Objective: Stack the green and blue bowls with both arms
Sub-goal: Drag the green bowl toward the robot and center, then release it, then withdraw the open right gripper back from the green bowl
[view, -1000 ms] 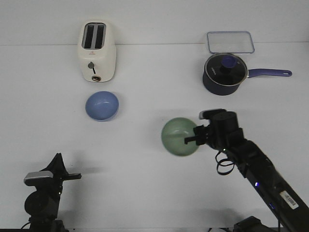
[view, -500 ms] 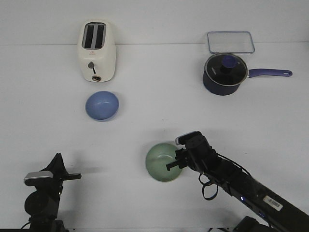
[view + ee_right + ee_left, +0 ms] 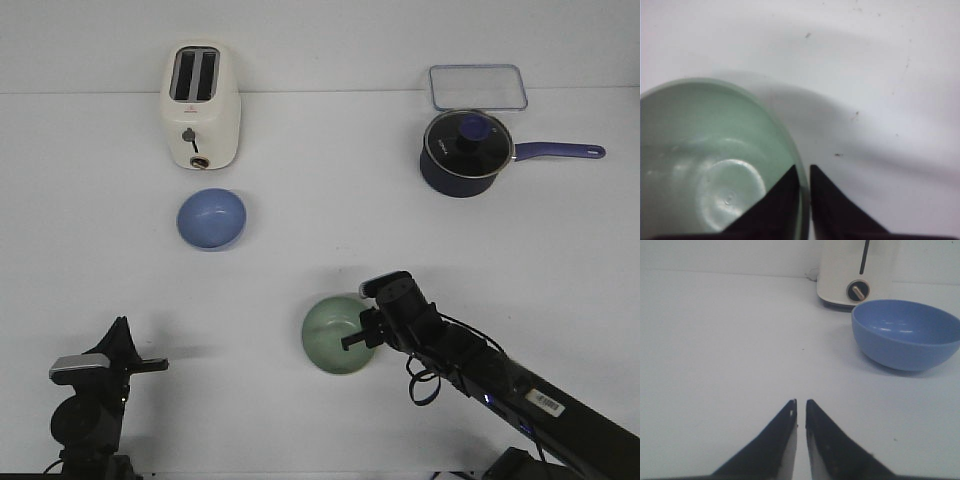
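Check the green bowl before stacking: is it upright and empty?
Upright and empty. The green bowl shows its bare inner floor in the right wrist view, the right gripper pinching its rim.

**Bystanders on the white table**

At about eleven o'clock we find a cream two-slot toaster (image 3: 200, 106), upright, its lever and a small round knob facing us (the left wrist view catches that same knob). Over at one o'clock we see a dark navy saucepan (image 3: 462, 156) under a glass lid (image 3: 469, 136), its long handle (image 3: 558, 152) pointing toward three o'clock. Just behind the pan lies a clear rectangular container lid (image 3: 478, 87). All rest on the table (image 3: 330, 200).
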Robot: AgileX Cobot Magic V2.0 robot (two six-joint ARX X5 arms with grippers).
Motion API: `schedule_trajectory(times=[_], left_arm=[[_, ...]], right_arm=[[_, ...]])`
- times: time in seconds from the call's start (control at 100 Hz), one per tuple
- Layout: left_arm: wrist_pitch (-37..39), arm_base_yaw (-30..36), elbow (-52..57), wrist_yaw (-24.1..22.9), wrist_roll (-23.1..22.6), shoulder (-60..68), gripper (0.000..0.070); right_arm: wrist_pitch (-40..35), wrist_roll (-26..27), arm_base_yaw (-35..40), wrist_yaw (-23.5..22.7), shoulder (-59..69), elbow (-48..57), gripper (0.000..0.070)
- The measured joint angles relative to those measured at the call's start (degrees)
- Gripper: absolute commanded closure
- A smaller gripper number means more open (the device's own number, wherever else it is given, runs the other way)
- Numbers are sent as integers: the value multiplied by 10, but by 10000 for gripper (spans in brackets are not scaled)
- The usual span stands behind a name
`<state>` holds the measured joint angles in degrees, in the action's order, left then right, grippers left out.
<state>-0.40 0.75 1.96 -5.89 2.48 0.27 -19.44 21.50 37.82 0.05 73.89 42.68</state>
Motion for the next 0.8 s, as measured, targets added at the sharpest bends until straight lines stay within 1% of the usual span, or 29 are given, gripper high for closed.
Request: schedule_trajectory(times=[0.04, 0.07, 0.17, 0.28, 0.44, 0.57, 0.66, 0.8], left_arm=[[0, 0, 0, 0, 0, 0, 686], [0, 0, 0, 0, 0, 0, 686], [0, 0, 0, 0, 0, 0, 686], [0, 0, 0, 0, 0, 0, 686], [0, 0, 0, 0, 0, 0, 686], [0, 0, 0, 0, 0, 0, 686], [0, 0, 0, 0, 0, 0, 686], [2, 0, 0, 0, 0, 0, 686]], right_arm=[[-3, 0, 0, 0, 0, 0, 323], [-5, 0, 0, 0, 0, 0, 308], [-6, -1, 0, 0, 0, 0, 308], [-7, -14, -2, 0, -12, 0, 308], [-28, -40, -5, 4, -112, 0, 311], [-49, -52, 7, 44, -217, -3, 313], [-37, -55, 33, 85, -288, -30, 313], [-2, -56, 82, 153, -380, -103, 313]])
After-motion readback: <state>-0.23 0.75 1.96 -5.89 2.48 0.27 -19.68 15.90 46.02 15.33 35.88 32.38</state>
